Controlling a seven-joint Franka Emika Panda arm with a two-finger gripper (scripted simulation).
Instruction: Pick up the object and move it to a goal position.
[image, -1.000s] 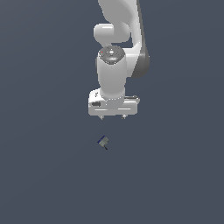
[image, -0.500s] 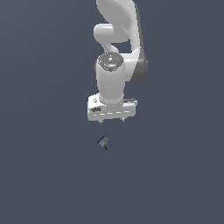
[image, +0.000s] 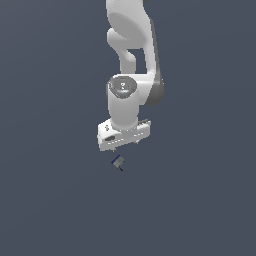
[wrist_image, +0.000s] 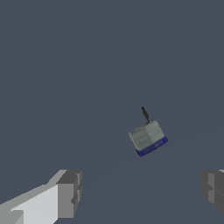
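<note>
The object (image: 118, 162) is a tiny grey-green block with a dark blue edge and a thin black stub, lying on the dark floor. In the exterior view it sits just below my gripper (image: 126, 145), which hangs from the white arm with short fingers pointing down. The wrist view shows the object (wrist_image: 147, 136) ahead of the fingers and apart from them, nearer one side. My gripper (wrist_image: 142, 194) is open, with one grey fingertip (wrist_image: 69, 194) at one side and the other at the frame's edge, nothing between them.
A plain dark grey-blue floor (image: 60, 200) fills both views. The white arm (image: 132, 60) rises above the gripper.
The gripper has come down and shifted slightly toward the exterior view's left, closing the gap to the object. The object has not moved.
</note>
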